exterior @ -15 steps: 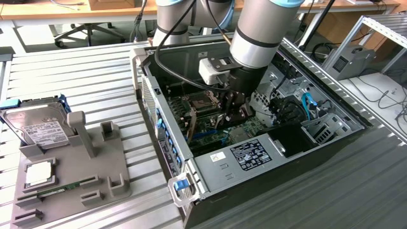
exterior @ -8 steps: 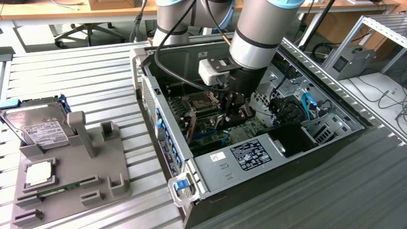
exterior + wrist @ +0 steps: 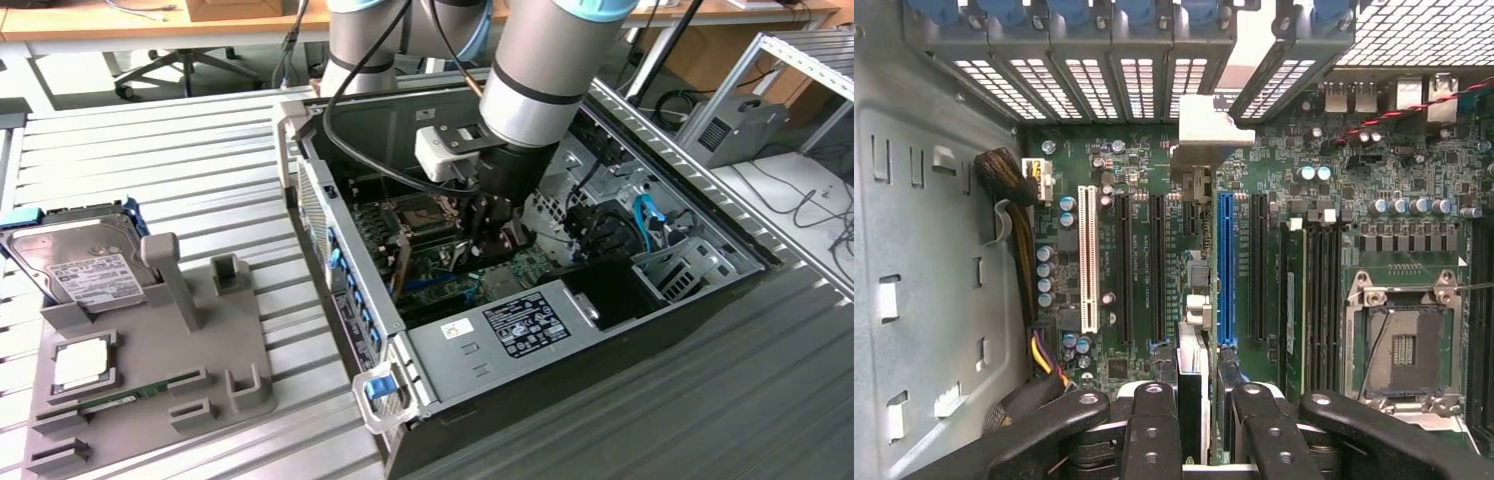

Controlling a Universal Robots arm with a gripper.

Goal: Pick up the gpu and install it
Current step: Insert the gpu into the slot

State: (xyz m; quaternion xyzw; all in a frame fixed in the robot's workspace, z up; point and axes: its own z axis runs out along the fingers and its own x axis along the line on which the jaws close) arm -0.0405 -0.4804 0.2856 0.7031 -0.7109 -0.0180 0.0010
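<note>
Inside the open computer case, the gripper seemingly clamps the gpu edge-on above the motherboard.

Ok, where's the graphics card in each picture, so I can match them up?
Exterior view: the graphics card is inside the open computer case, gripped in the arm's hand just above the motherboard.
Wrist view: the graphics card is edge-on between the hand's fingers, beside the blue slot.
Shared landmark: the empty processor socket.
</note>
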